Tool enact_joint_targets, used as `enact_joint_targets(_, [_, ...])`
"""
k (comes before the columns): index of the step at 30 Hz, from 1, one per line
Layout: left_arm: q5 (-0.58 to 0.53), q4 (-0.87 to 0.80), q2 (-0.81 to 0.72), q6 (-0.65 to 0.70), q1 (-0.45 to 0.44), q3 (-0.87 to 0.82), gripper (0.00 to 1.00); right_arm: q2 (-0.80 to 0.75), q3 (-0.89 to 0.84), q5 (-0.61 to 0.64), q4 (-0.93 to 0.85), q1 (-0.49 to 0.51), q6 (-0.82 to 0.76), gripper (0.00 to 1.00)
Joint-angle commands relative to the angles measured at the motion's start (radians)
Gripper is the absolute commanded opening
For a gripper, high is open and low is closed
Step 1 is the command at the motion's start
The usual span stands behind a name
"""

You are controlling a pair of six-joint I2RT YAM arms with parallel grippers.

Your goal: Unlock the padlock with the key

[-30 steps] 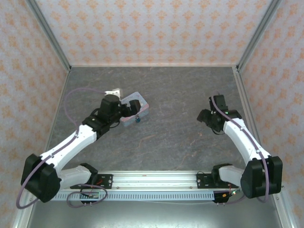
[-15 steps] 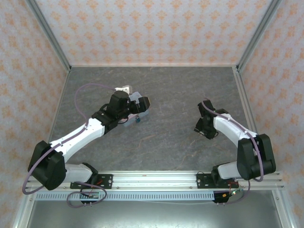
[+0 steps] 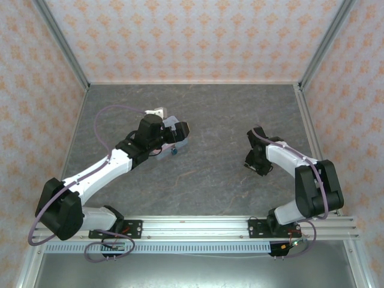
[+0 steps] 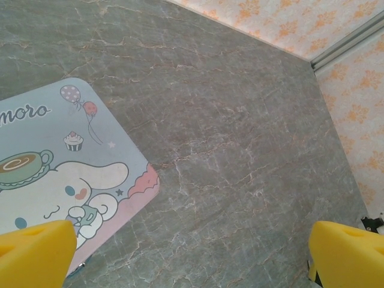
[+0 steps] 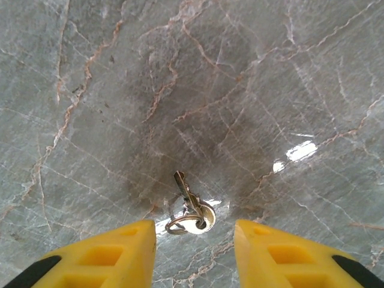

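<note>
The key (image 5: 191, 201), thin grey metal on a small ring, lies flat on the marble table. My right gripper (image 5: 195, 243) hangs just above it, partly open and closing, with a yellow finger (image 5: 102, 255) on each side of the key and not touching it. In the top view the right gripper (image 3: 252, 161) points down at the table right of centre. The tiny teal padlock (image 3: 174, 152) sits at the near edge of the pastel cartoon tin (image 3: 163, 144). My left gripper (image 3: 181, 130) hovers over the tin's right end, wide open and holding nothing (image 4: 192, 264).
The tin's lid (image 4: 54, 168) takes up the lower left of the left wrist view, with bare marble table (image 4: 240, 120) to its right. Patterned walls close in the table, with metal corner posts (image 3: 318, 48) at the back.
The left gripper has slid right, out over the tin's far end. The right arm has swung in and lowered its gripper toward the table. Little has moved in the last half second.
</note>
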Motion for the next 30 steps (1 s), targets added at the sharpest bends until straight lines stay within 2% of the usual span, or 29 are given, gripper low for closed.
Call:
enact_joint_targets(1, [-0.005,-0.015,-0.011,0.003,-0.010,0.033,1.00,0.018,0.002,0.022,0.005,0.014,0.017,0.38])
enact_joint_targets(12, [-0.010,-0.035,-0.020,0.016,-0.010,0.034,1.00,0.041,-0.003,0.036,0.014,0.017,0.016,0.37])
enact_joint_targets(30, [-0.013,-0.046,-0.023,0.022,-0.011,0.042,1.00,0.030,-0.020,0.050,0.007,0.017,0.012,0.24])
